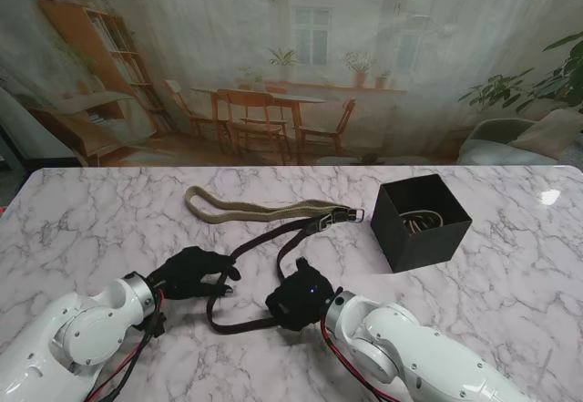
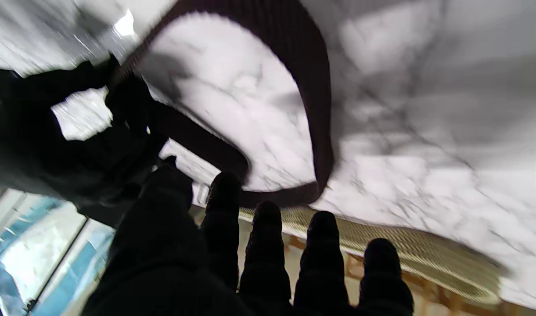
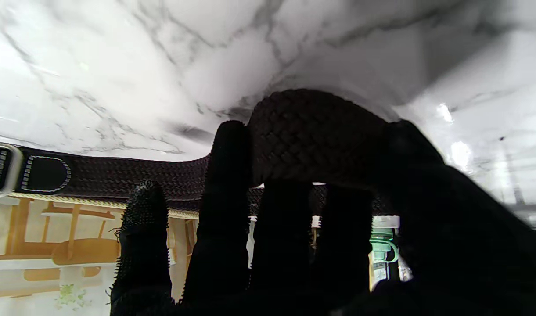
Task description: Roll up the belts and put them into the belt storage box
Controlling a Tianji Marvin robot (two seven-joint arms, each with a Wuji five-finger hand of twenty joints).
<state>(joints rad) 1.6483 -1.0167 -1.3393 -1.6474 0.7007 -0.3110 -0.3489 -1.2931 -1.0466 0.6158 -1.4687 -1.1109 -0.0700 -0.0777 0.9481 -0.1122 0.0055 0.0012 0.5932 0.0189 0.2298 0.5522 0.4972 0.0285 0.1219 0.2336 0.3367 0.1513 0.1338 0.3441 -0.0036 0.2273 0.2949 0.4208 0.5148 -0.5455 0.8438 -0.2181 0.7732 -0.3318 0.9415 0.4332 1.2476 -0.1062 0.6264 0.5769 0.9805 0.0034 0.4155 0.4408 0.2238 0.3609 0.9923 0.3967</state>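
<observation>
Right robot hand [image 1: 301, 300] clasps dark belt [image 1: 239, 254] (mid-table).

The left hand [image 2: 259, 263] reaches toward the marble table [image 2: 426, 131], its black gloved fingers [image 2: 322, 245] spread and holding nothing. A dark woven belt [image 2: 316, 109] curves in a loop on the marble just past the fingertips. The right hand [image 2: 74, 149], blurred, touches that belt. A tan belt [image 2: 404, 250] lies beyond.

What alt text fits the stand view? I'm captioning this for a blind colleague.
Two black-gloved robot hands work a dark braided belt on a white marble table: the right hand grips its rolled end, the left hand hovers open beside it. A tan belt lies farther away, and a black storage box on the right.
</observation>
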